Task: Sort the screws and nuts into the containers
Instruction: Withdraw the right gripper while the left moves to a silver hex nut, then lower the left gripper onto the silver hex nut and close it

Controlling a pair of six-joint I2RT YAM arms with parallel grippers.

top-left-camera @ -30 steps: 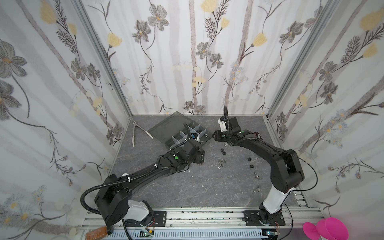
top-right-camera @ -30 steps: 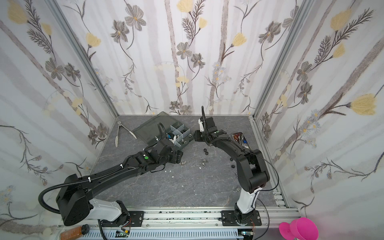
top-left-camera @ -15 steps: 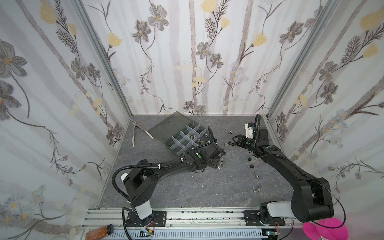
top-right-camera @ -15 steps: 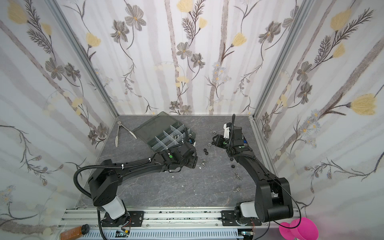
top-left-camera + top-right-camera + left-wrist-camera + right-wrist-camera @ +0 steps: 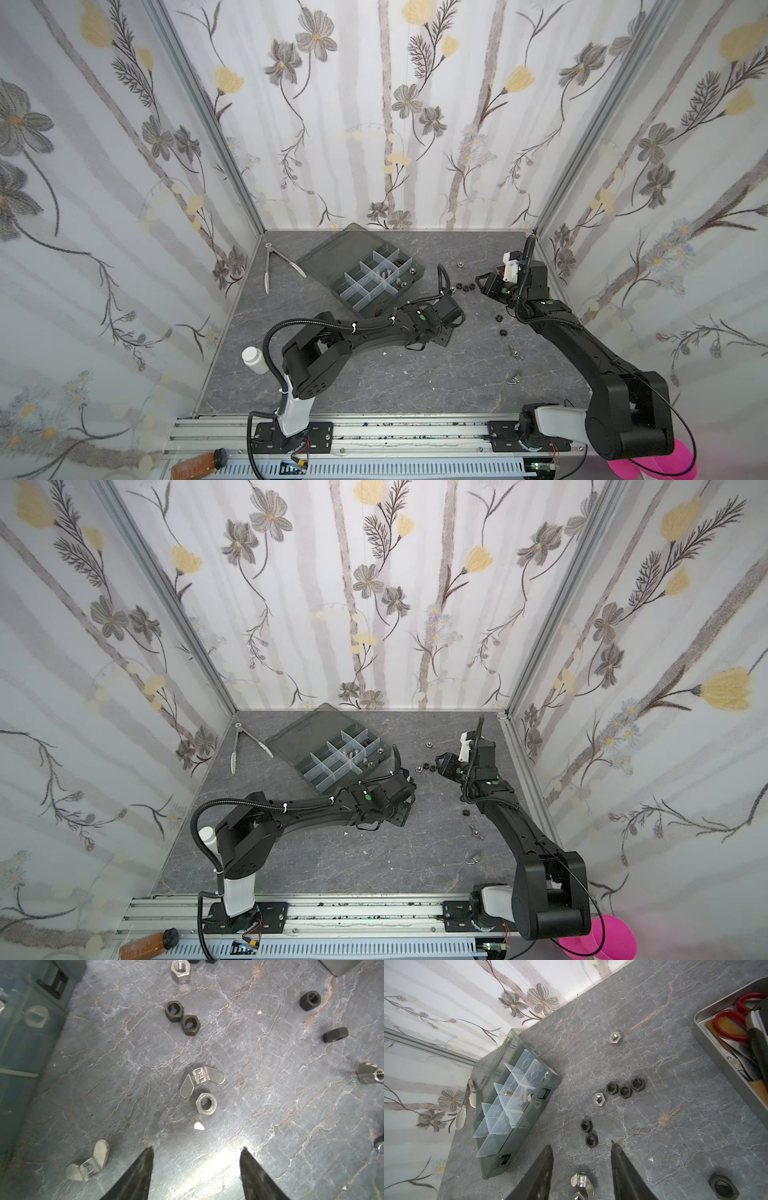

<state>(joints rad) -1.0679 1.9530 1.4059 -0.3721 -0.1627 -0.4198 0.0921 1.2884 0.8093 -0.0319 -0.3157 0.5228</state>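
Left fingers (image 5: pixel 135 1178), right fingers (image 5: pixel 537 1178): parted, empty; organizer box (image 5: pixel 417 272) lies diagonal, lid (image 5: pixel 340 249) toward rear.

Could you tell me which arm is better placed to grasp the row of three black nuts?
Probably right: the right gripper is open beside the three black nuts; the left gripper faces a wing nut.

Two matte-black jointed robot arms. The left arm (image 5: pixel 365 332) carries a ribbed black cable (image 5: pixel 286 324) and a green dot (image 5: pixel 423 317); the right arm (image 5: pixel 582 345) has a white block (image 5: pixel 510 266) at its wrist's twelve o'clock. White base links (image 5: pixel 295 411). The left gripper (image 5: pixel 196 1148) has dark, pointed fingers (image 5: pixel 135 1174).
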